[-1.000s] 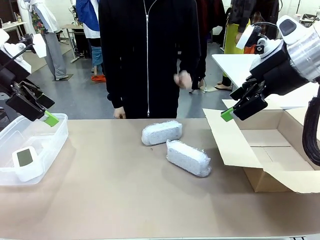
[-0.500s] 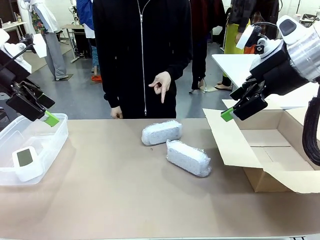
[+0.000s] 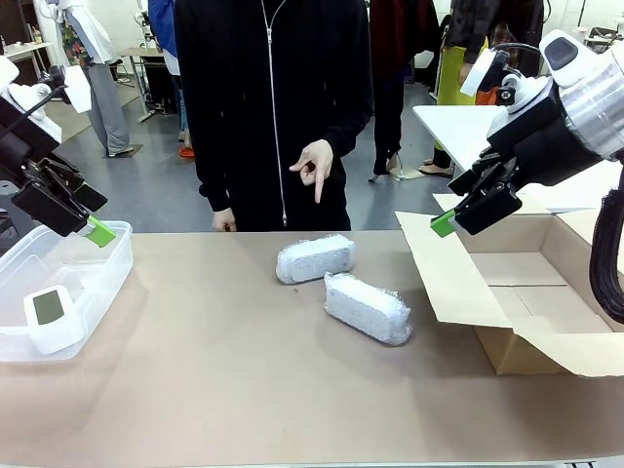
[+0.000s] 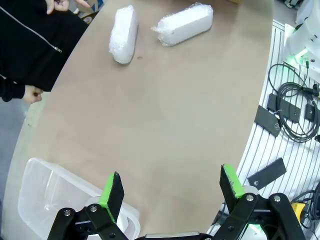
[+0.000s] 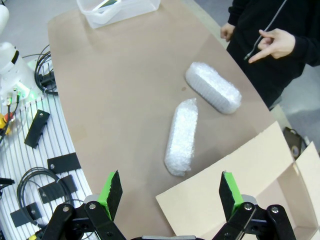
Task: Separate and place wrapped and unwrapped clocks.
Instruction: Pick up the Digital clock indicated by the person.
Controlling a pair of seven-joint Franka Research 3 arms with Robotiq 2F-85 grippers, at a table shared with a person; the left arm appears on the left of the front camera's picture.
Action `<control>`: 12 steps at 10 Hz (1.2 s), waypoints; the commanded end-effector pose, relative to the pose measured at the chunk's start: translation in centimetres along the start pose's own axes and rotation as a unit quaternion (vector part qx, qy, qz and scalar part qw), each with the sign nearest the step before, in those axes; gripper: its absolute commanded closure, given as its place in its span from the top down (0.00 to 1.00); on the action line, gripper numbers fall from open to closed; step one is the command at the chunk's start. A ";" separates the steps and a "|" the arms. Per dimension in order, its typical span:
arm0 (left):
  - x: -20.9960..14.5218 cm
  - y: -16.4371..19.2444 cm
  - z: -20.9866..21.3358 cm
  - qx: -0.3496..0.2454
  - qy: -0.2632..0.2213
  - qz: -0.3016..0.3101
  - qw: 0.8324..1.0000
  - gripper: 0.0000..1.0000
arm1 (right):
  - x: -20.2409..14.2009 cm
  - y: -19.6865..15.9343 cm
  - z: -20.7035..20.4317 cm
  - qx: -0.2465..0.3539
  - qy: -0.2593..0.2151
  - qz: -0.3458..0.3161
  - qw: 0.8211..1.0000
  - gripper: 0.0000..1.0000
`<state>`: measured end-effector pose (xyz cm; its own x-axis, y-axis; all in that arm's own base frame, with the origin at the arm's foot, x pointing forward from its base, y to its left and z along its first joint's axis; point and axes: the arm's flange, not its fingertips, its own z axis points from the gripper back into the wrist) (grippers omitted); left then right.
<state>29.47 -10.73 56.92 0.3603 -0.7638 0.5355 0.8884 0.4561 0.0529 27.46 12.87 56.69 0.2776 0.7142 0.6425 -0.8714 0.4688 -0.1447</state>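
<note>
Front view, starting close to the robot: the white clock (image 3: 51, 317) with the grey screen lies in the clear tub (image 3: 109, 278) at the left edge of the table (image 3: 244, 390), so the bare one looks sorted. A bit farther in, near the middle, two wrapped bundles lie on the table, well apart from the tub. The nearer bundle (image 3: 367, 308) lies slanted. The farther bundle (image 3: 315, 257) sits just behind it, and their ends are very close; I cannot tell if they touch. To the right is an open cardboard box (image 3: 531, 268). Its flap is folded down toward the bundles, likely so they can go in easily. The left tool (image 4: 171, 179) hangs over the tub, and its wrist view shows its green pads far apart with nothing between them. The right tool (image 5: 170, 182) hangs by the box, also wide open and empty. Both seem held up high to be out of the way. At the far side a person stands, and one hand (image 3: 314, 164) points a finger down. I think it points at the farther bundle, maybe to show which to pick first.
</note>
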 end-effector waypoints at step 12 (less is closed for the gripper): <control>0.1 -0.2 -0.1 0.006 -0.001 0.000 1.000 1.00 | 13.1 -3.3 -5.5 0.049 0.117 0.109 0.986 1.00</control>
<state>29.47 -10.75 56.90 0.3597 -0.7642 0.5354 0.8886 0.4556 0.0534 31.60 20.70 59.24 0.2080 0.8355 0.5086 -0.9280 0.3328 -0.1673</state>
